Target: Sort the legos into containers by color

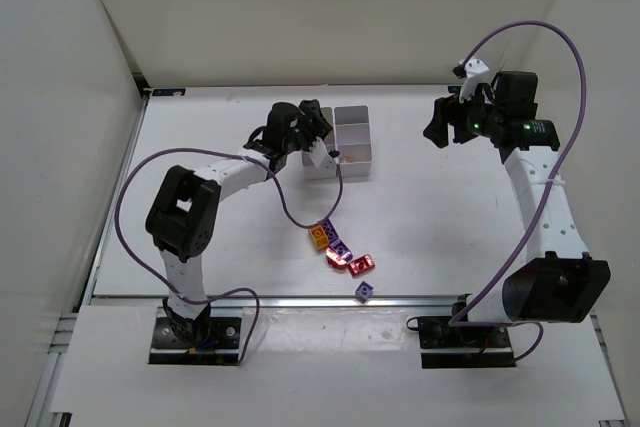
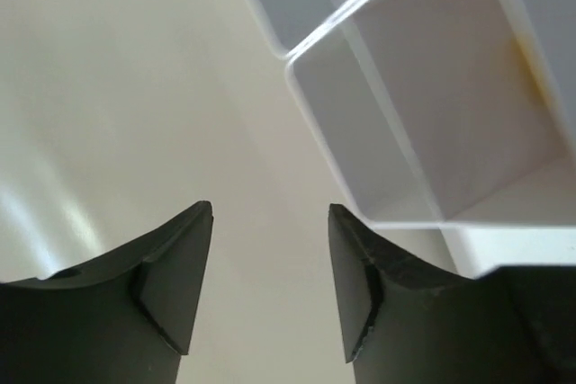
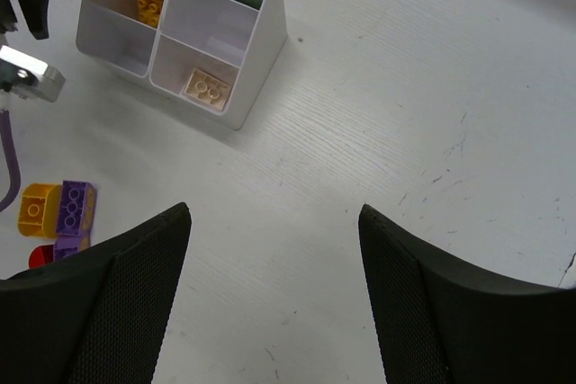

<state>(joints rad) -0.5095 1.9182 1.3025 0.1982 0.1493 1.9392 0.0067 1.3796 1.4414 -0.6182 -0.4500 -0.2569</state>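
Left jaws hang apart and empty at the left edge of the bins (image 1: 355, 163) (between picks, I judge); right jaws, also apart, hover well off. Next: reach for the loose bricks (image 1: 340, 250) lying near the front of the counter (image 1: 440, 227).

Bright, even light — soft shadows, left wrist view blurred.

legos (image 1: 338, 246): some binned, rest clustered loose | containers (image 1: 353, 168): white, upright
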